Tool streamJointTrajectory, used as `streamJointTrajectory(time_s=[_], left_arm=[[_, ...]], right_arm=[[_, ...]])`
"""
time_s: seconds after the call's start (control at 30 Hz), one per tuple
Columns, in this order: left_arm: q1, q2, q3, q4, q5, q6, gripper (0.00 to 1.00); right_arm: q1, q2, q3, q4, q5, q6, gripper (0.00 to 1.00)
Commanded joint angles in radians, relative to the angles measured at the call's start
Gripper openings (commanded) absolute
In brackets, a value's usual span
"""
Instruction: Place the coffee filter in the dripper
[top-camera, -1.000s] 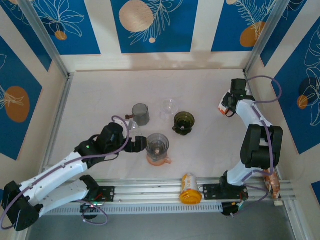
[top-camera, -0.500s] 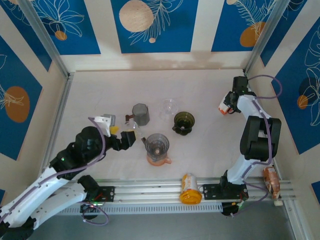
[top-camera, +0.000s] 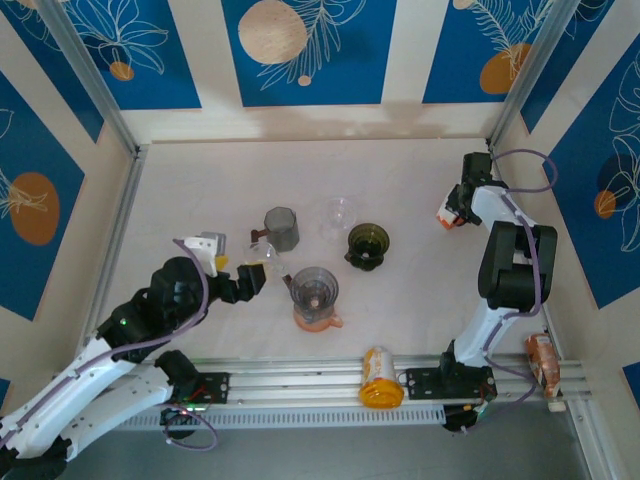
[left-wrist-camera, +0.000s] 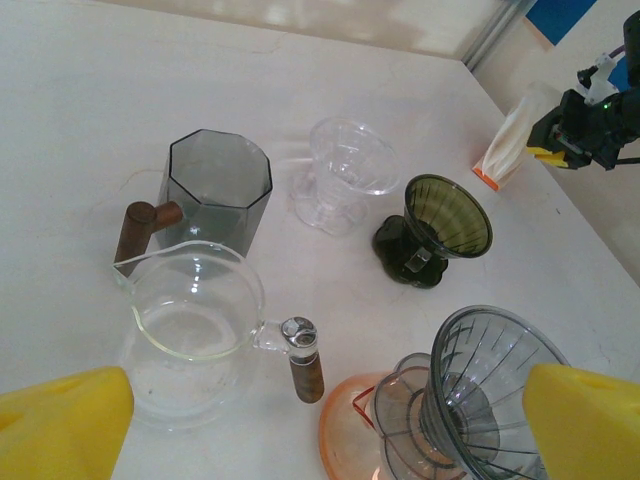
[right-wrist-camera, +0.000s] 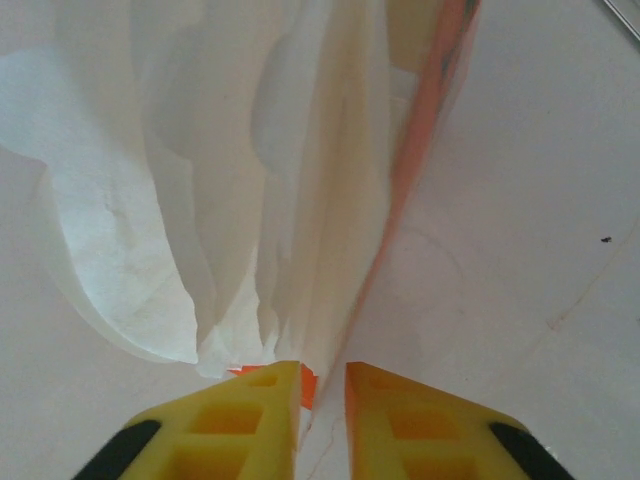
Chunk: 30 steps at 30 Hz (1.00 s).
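A stack of white coffee filters (right-wrist-camera: 300, 200) in an orange-edged pack (top-camera: 447, 213) stands at the table's right back, also seen in the left wrist view (left-wrist-camera: 505, 150). My right gripper (right-wrist-camera: 323, 385) (top-camera: 455, 212) has its yellow fingers drawn close on a thin filter sheet. A grey ribbed dripper (top-camera: 316, 290) (left-wrist-camera: 495, 390) sits on an orange base. A dark green dripper (top-camera: 367, 242) (left-wrist-camera: 440, 220) and a clear glass one (top-camera: 339, 213) (left-wrist-camera: 345, 170) stand behind it. My left gripper (top-camera: 250, 280) (left-wrist-camera: 325, 430) hangs wide open and empty, left of the grey dripper.
A glass server (left-wrist-camera: 190, 330) with a wooden handle lies under the left gripper. Behind it is a grey octagonal cup (top-camera: 282, 228). An orange-lidded jar (top-camera: 378, 377) and a packet (top-camera: 541, 355) lie by the front rail.
The left arm has drawn back to the left, away from the grey dripper. The right fingers have narrowed on the filter stack.
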Motion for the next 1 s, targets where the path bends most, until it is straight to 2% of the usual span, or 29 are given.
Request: streamJointTrajectory(time_s=[0.0,0.2,0.4,0.57,0.77,0.97], left_arm=[[0.006,0.004,-0.01,-0.009,-0.018,0.027,1.0],[0.005,0.005,-0.025,0.003,-0.018,0.022,1.0],[0.006,0.011,-0.037,0.02,0.006,0.006,1.0],[0.006,0.009,-0.042,0.017,0.018,-0.005,1.0],[0.005,-0.01,-0.06,0.021,0.023,-0.023,1.0],[0.006,-0.001,-0.072,0.03,0.024,-0.034,1.0]], right_arm=[[-0.006,0.01,0.028,-0.005,0.011,-0.026,0.14],[0.029,-0.009,0.027,0.012,-0.003,-0.111,0.0],[0.099,-0.077,-0.019,0.07,-0.047,-0.227,0.0],[0.154,-0.122,-0.073,0.121,-0.134,-0.306,0.0],[0.223,-0.098,-0.081,0.122,-0.166,-0.393,0.0],[0.257,-0.067,-0.088,0.129,-0.187,-0.407,0.0]])
